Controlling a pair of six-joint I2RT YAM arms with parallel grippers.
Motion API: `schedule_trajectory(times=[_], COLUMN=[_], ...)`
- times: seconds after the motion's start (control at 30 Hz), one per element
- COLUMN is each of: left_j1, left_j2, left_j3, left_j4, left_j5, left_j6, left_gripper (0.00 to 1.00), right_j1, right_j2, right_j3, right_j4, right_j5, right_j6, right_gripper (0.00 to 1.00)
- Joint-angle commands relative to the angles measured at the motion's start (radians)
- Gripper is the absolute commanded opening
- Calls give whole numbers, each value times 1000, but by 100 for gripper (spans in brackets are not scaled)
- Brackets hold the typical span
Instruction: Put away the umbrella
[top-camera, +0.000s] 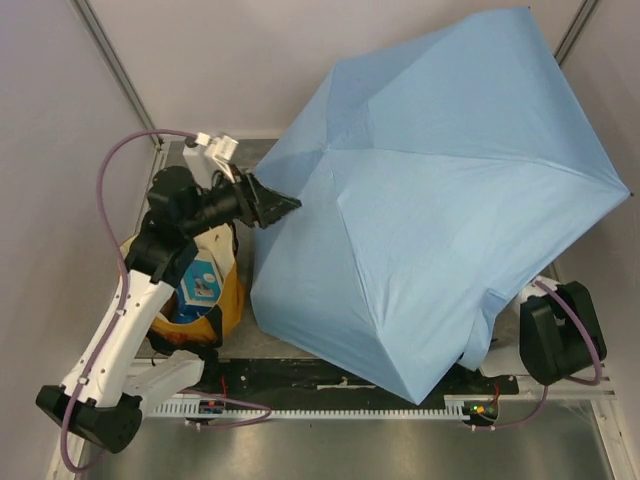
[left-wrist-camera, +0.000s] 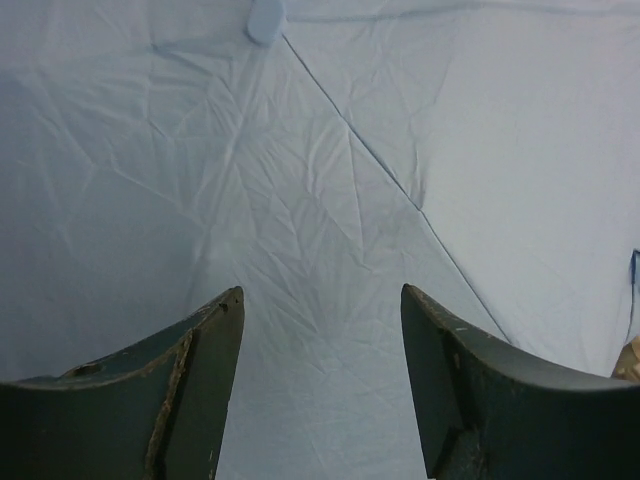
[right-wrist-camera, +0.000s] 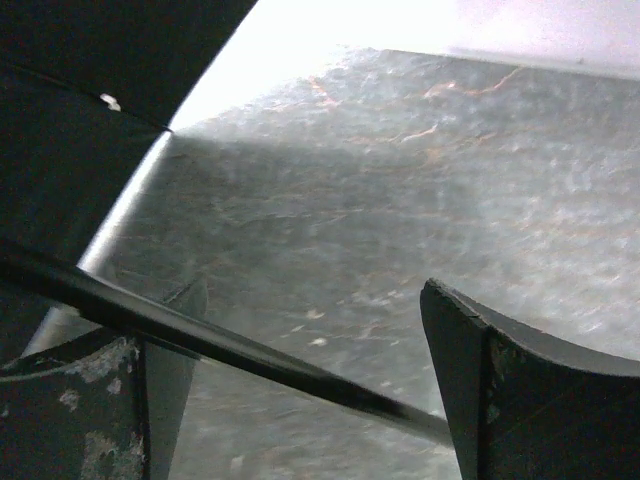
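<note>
- Light sky-blue fabric folding umbrella (top-camera: 440, 200): fully open, canopy spread over most of the grey metal table (top-camera: 350, 450).
- Left gripper (top-camera: 285, 205): jaws apart, empty, at the canopy's left edge.
- Right gripper (right-wrist-camera: 312, 295): beneath the canopy, jaws apart, thin black rod (right-wrist-camera: 250, 350) crossing the gap, unclamped.
- Step, as judged: collapsing not yet begun. Next move calls for a hold on the frame, then drawing the canopy shut.

Yellow tote bag (top-camera: 233, 295) at left of steel table (top-camera: 380, 450), blue-and-white item (top-camera: 203, 282) inside, grey walls (top-camera: 60, 100) around.
</note>
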Motion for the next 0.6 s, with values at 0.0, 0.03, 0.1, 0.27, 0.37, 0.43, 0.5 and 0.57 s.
schedule_trajectory(times=[0.0,0.03,0.1,0.27,0.37,0.43,0.5,0.57], left_j1=[-227,-263,-301,-313,-315,-315,-315,-313], left_j2=[-20,-29,-63,-94,-37,-40,-51,-58], left_j3=[121,129,137,225,293,301,301,281], left_j4=[-308,-337,-374,-497,-543,-541,-558,-564], left_j5=[-187,-227,-243,-223,-193,-198,-245,-272], left_j6=[96,113,142,219,196,204,225,254], left_gripper=[70,70,70,71,70,71,80,84], right_j1=[117,140,201,308,371,400,417,442], right_j2=[-89,-112,-128,-125,-74,-30,22,59], right_j3=[65,71,100,163,247,290,335,376], right_j4=[-244,-273,-361,-366,-379,-376,-379,-399], right_j5=[312,353,439,455,559,619,631,655], right_j6=[210,259,359,480,520,543,539,496], right_gripper=[94,94,94,94,95,95,95,95])
